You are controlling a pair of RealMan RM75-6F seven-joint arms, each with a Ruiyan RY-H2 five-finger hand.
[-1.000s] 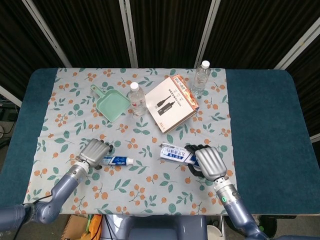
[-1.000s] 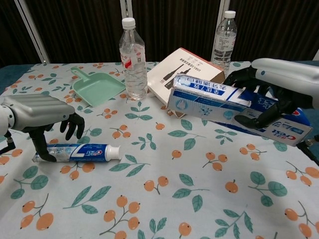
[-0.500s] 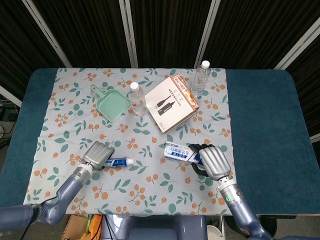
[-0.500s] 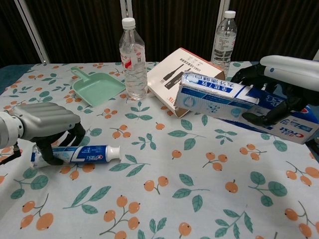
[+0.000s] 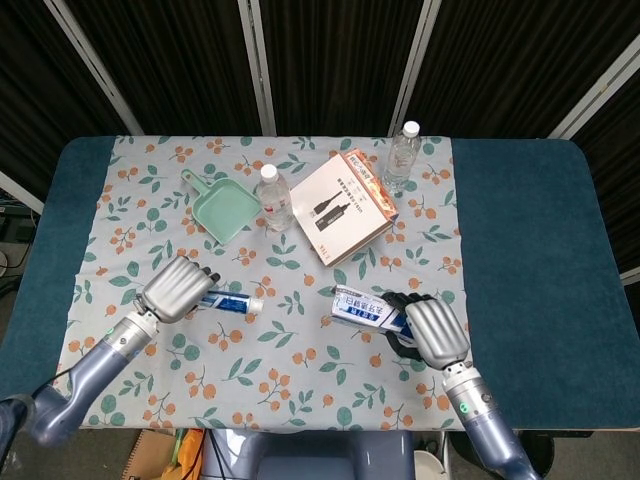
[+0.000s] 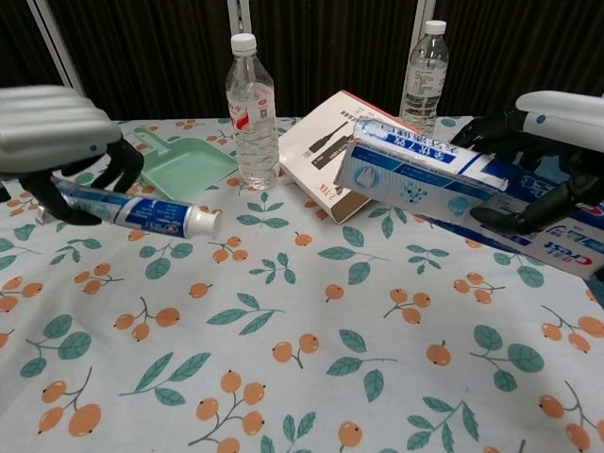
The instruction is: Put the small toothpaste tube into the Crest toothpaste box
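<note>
A: floral printed cloth table cover matt; small blue-white plastic toothpaste tube glossy
B: long blue Crest cardboard box slight sheen; silver plastic-shelled left hand smooth

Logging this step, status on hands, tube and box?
Left hand holds the small toothpaste tube off the cloth. Right hand holds the Crest toothpaste box raised. Clear gap between them.

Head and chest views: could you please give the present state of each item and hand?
small toothpaste tube: capped, lifted off the cloth
Crest toothpaste box: held raised, tilted
left hand: gripping the tube
right hand: gripping the box
near water bottle: upright, capped
far water bottle: upright, capped
green dustpan: lying flat
</note>
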